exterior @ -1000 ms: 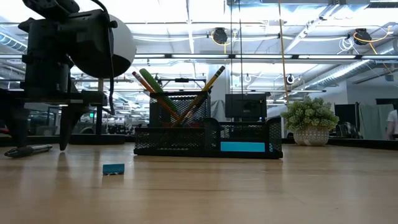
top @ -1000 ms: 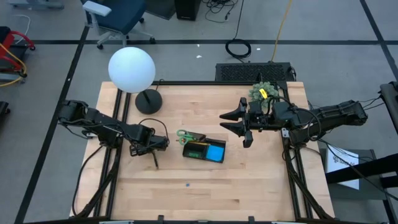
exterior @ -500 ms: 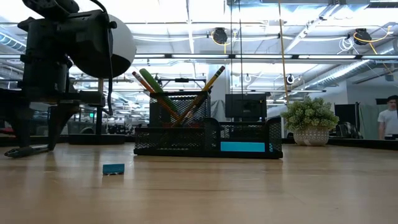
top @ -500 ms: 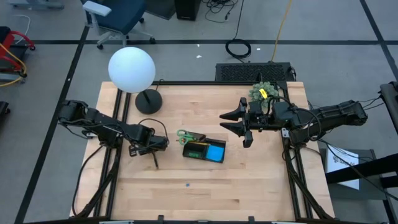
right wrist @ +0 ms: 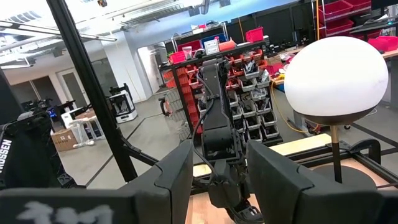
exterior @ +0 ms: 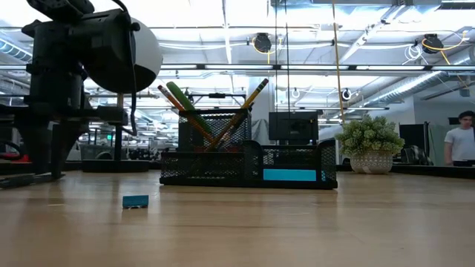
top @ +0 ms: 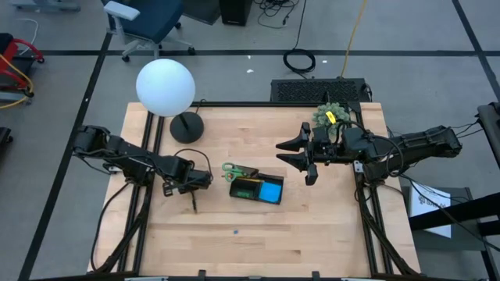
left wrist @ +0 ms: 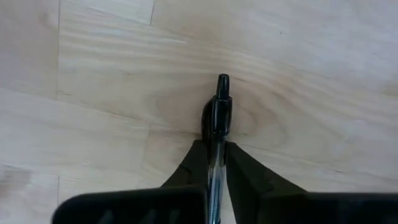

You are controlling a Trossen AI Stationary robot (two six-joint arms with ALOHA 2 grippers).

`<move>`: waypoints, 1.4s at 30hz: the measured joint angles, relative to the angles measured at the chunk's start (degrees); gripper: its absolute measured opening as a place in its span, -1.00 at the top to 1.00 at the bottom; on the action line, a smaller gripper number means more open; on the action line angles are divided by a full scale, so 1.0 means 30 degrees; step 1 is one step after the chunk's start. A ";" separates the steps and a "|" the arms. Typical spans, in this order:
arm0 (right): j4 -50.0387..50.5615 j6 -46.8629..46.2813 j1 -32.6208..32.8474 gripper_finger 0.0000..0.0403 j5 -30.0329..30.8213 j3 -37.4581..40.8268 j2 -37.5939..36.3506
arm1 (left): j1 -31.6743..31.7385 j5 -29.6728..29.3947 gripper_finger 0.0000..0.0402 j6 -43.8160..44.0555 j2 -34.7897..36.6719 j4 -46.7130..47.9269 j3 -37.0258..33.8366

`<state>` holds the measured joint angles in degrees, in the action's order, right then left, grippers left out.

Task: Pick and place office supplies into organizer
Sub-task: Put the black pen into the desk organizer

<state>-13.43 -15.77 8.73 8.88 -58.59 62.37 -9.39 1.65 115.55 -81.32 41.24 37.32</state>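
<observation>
Seen from overhead, your left gripper [top: 192, 195] sits low over the wooden table [top: 258, 234], at about nine o'clock from the organizer [top: 256, 188]. Its two fingers [left wrist: 245, 171] are closed on a dark pen [left wrist: 217, 118], which runs straight out between them, its clip end lying against the wood just past the fingertips. In the overhead view the pen [top: 194, 204] points toward six o'clock from the gripper.

The black mesh organizer stands near the table's middle. Pencils [exterior: 249, 104] and the scissors [exterior: 180, 101] stand tilted in its taller back section, and a blue pad [top: 272, 191] fills one front compartment. A small eraser [top: 235, 231] lies alone on the wood at about six o'clock from the organizer, well apart from your left gripper.

Your right gripper [top: 293, 154] hangs above the table at about two o'clock from the organizer, fingers apart, holding nothing.
</observation>
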 joint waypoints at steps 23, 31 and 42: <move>0.0000 -0.0007 0.0000 0.30 -0.0004 0.0000 0.0000 | -0.0006 -0.0063 0.93 -0.0044 0.0043 -0.0235 0.0076; -0.0005 -0.0007 0.0000 0.31 -0.0002 0.0000 0.0000 | -0.0006 -0.0156 0.98 -0.0487 0.0016 -0.0322 0.0485; -0.0007 -0.0005 0.0000 0.32 0.0000 0.0000 0.0000 | -0.0159 -0.0270 0.97 -0.0466 0.0125 -0.0301 0.0526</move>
<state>-13.45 -15.78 8.73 8.88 -58.59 62.37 -9.87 0.84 114.15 -80.95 40.33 38.89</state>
